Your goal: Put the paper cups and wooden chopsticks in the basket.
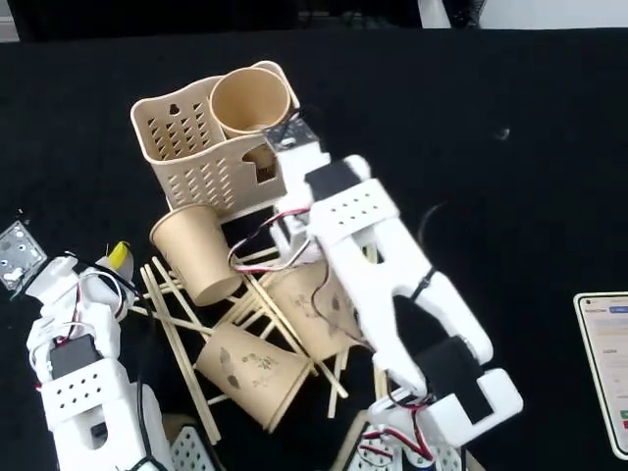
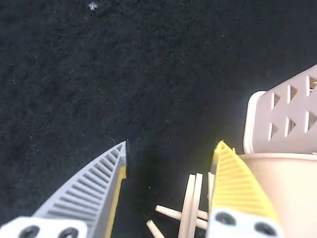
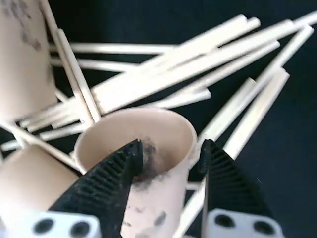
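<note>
A beige basket (image 1: 191, 157) stands at the back with one paper cup (image 1: 253, 98) inside it. In front of it, a second cup (image 1: 196, 250), a third cup (image 1: 250, 371) and a stained cup (image 1: 314, 309) lie among scattered wooden chopsticks (image 1: 177, 324). My right gripper (image 3: 171, 151) is open astride the stained cup's (image 3: 148, 144) rim, one black finger inside and one outside. Chopsticks (image 3: 198, 64) lie beyond it. My left gripper (image 2: 171, 146) is open low over the black cloth, with chopstick ends (image 2: 190, 203) between its fingers. A cup (image 2: 282, 183) and the basket (image 2: 287, 119) are beside it.
The right arm (image 1: 373, 265) stretches over the pile toward the basket, hiding part of the stained cup. The left arm (image 1: 78, 363) sits at the front left. A phone (image 1: 603, 373) lies at the right edge.
</note>
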Robot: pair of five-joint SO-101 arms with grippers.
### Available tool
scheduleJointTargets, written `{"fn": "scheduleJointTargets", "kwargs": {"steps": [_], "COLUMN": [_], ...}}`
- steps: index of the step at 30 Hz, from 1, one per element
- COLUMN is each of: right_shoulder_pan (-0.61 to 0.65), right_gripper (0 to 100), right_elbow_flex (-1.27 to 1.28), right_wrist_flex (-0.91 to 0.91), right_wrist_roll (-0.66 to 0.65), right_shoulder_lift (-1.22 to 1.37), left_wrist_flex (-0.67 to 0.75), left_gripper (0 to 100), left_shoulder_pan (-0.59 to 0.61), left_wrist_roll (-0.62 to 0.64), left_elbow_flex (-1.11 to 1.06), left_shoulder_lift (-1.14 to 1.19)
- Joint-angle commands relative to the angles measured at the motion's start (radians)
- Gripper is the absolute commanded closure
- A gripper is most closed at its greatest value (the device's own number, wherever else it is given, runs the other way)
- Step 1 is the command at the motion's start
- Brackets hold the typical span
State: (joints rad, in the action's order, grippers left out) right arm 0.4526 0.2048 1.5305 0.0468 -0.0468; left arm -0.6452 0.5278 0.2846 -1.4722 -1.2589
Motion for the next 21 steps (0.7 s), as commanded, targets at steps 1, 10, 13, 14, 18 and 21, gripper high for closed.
{"fn": "scheduleJointTargets", "kwargs": {"steps": [1, 10, 13, 14, 18, 21], "right_shoulder_pan": [-0.058, -0.101, -0.101, -0.100, -0.098, -0.100], "right_gripper": [79.7, 79.7, 79.7, 79.7, 79.7, 79.7], "right_elbow_flex": [-0.101, -0.051, -0.018, -0.016, -0.067, -0.131], "right_wrist_flex": [0.126, 0.229, 0.229, 0.229, 0.229, 0.229], "right_wrist_roll": [-0.075, -0.158, -0.158, -0.158, -0.149, -0.147], "right_shoulder_lift": [-0.062, -0.061, -0.061, -0.061, -0.061, -0.061], "left_wrist_flex": [0.017, 0.017, 0.017, 0.017, 0.017, 0.017], "left_gripper": [72, 72, 72, 72, 72, 72], "left_shoulder_pan": [0.010, 0.015, 0.013, 0.013, 0.012, 0.012], "left_wrist_roll": [0.005, 0.005, 0.005, 0.005, 0.005, 0.005], "left_elbow_flex": [0.013, 0.013, 0.013, 0.013, 0.013, 0.013], "left_shoulder_lift": [-0.014, -0.014, -0.014, -0.014, -0.014, -0.014]}}
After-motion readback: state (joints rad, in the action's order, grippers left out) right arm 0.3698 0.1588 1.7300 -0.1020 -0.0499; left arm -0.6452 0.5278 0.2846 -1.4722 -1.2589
